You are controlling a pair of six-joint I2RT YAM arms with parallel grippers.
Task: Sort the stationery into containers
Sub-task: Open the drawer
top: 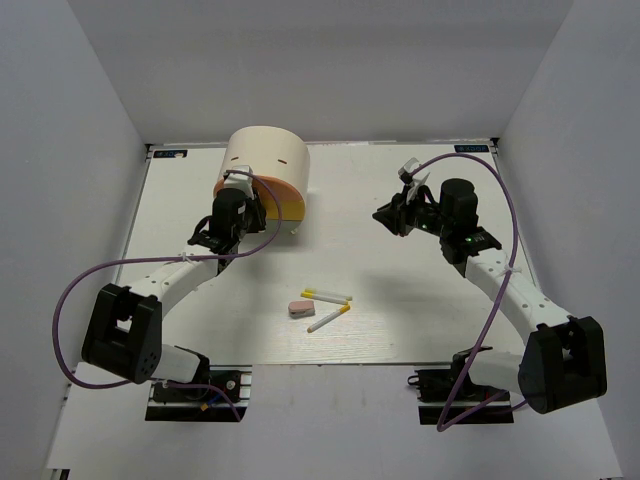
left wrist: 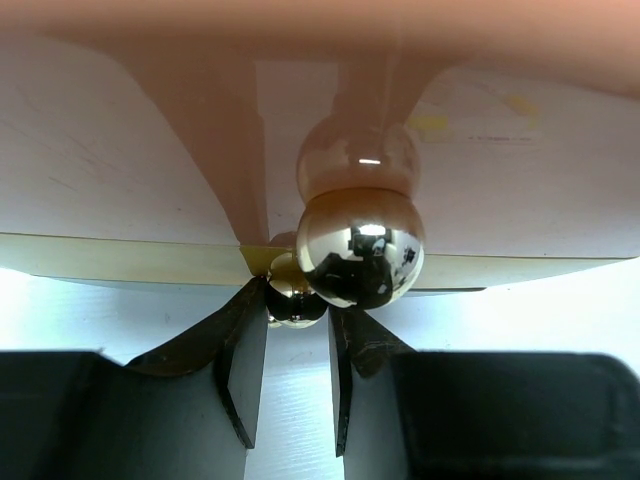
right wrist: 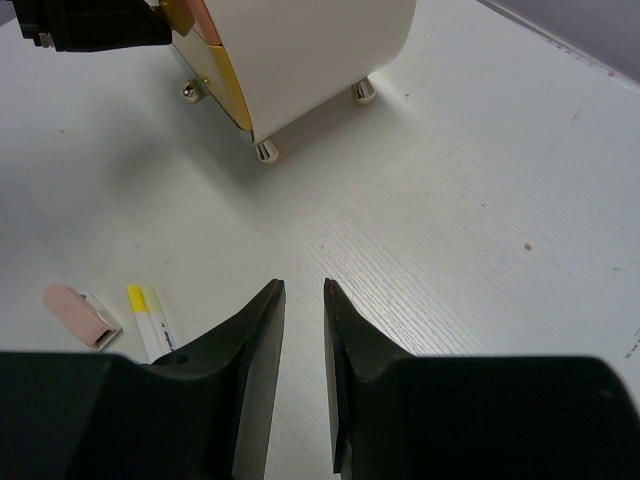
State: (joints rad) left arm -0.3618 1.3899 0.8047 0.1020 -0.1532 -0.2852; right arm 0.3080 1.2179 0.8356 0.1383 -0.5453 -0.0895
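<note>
The cream half-cylinder chest [top: 265,160] stands at the back left, its orange drawer [top: 287,200] flush with the front. My left gripper [top: 243,208] is at the chest's front. In the left wrist view the fingertips [left wrist: 250,310] flank a small golden knob [left wrist: 293,292] at the yellow drawer's edge [left wrist: 120,258] and touch it on both sides. A larger shiny knob [left wrist: 360,250] hangs just above. My right gripper [top: 388,215] hovers right of the chest, jaws slightly apart and empty [right wrist: 303,285]. A pink eraser [top: 300,307] and three white pens [top: 327,295] [top: 328,319] lie mid-table.
The chest [right wrist: 320,50] rests on small shiny ball feet [right wrist: 263,150]. In the right wrist view the eraser [right wrist: 80,313] and a yellow-tipped pen [right wrist: 148,315] lie at lower left. White walls close in the table on three sides. Purple cables loop beside both arms.
</note>
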